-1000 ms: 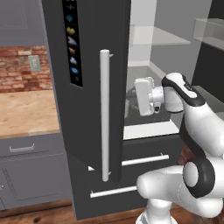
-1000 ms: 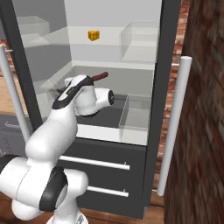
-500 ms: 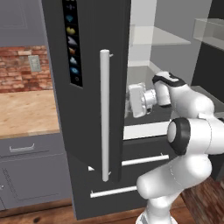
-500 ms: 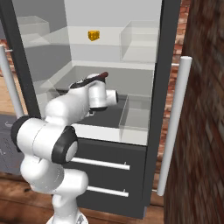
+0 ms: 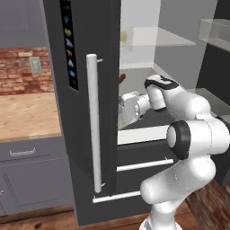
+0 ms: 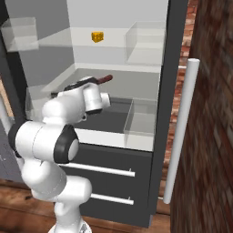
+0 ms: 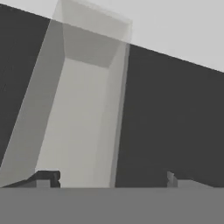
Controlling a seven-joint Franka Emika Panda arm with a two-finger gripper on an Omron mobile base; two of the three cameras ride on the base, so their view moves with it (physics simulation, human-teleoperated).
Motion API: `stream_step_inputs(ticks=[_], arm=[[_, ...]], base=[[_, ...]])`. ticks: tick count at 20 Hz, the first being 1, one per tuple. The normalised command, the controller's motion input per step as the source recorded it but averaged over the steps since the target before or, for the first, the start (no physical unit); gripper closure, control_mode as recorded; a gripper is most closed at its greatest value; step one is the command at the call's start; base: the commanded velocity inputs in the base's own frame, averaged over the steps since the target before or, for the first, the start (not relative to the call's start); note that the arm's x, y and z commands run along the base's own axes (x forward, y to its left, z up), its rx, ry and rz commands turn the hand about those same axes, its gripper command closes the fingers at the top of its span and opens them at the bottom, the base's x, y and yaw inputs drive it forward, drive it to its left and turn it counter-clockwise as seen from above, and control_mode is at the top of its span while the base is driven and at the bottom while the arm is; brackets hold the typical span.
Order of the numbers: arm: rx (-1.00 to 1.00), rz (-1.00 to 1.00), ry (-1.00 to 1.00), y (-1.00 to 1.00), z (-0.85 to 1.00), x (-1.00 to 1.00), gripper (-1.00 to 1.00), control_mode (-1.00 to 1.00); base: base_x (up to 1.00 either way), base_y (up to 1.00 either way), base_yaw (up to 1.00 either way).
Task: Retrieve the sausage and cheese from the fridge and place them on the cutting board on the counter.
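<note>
Left base view runs, from left to right, from the counter [image 5: 27,114] against a brick wall, to the fridge [image 5: 85,54] with its partly open dark door and long silver handle [image 5: 93,126], to the open white interior. Right of that handle, the hand [image 5: 122,112] reaches into the fridge over a dark lower shelf, and a bit of the sausage [image 5: 121,78] shows just above it, close to the door's edge. Right base view puts the arm left of the fridge's middle; the sausage [image 6: 104,79] lies on the grey shelf just behind the arm's wrist, and the cheese [image 6: 96,37] sits on the higher shelf above it, well apart from the hand. Hand view has the two fingertips [image 7: 47,177] spread wide with nothing between them, facing a clear bin [image 7: 83,105] and a dark surface.
</note>
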Motion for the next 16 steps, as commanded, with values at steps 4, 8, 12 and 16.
stream_step_inputs(ticks=[4,8,12,16], arm=[[0.00,0.22,-0.35,0.95,0.00,-1.00,-1.00,-1.00],[0.00,0.04,-0.26,0.83,0.12,-0.58,-1.00,-1.00],[0.00,-0.17,0.00,-0.08,0.16,-0.16,-1.00,-1.00],[0.00,-0.23,0.00,-0.84,0.29,-0.17,-1.00,-1.00]], base=[[0.00,0.00,0.00],[0.00,0.00,0.00],[0.00,0.00,0.00],[0.00,0.00,0.00]])
